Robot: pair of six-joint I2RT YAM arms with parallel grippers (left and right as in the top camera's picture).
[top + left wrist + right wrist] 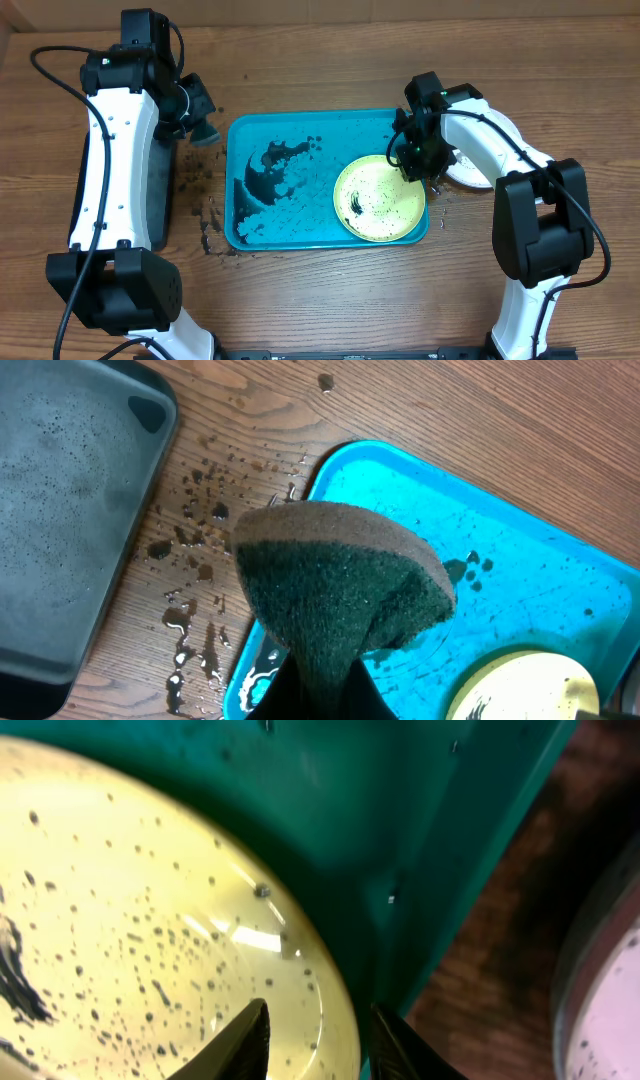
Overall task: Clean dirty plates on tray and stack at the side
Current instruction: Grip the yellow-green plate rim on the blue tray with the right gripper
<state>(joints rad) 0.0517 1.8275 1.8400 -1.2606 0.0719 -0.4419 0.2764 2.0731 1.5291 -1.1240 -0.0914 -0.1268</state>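
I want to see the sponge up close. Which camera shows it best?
The left wrist view: the sponge is large in mid-frame. Overhead shows it tiny beside the tray; the right wrist view misses it.

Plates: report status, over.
Left gripper shut on sponge, left of tray. Right gripper open, astride speckled plate rim in tray. Second plate on table, right of tray. Suds beside plate, not blocking.

The teal tray (pixel 270 130) lies open through its middle — a sponge (pixel 340 580) hangs just beside its far-left corner. At right, its wall hugs the lime-rimmed plate (pixel 378 200), leaving the right tool (pixel 418 172) little room.
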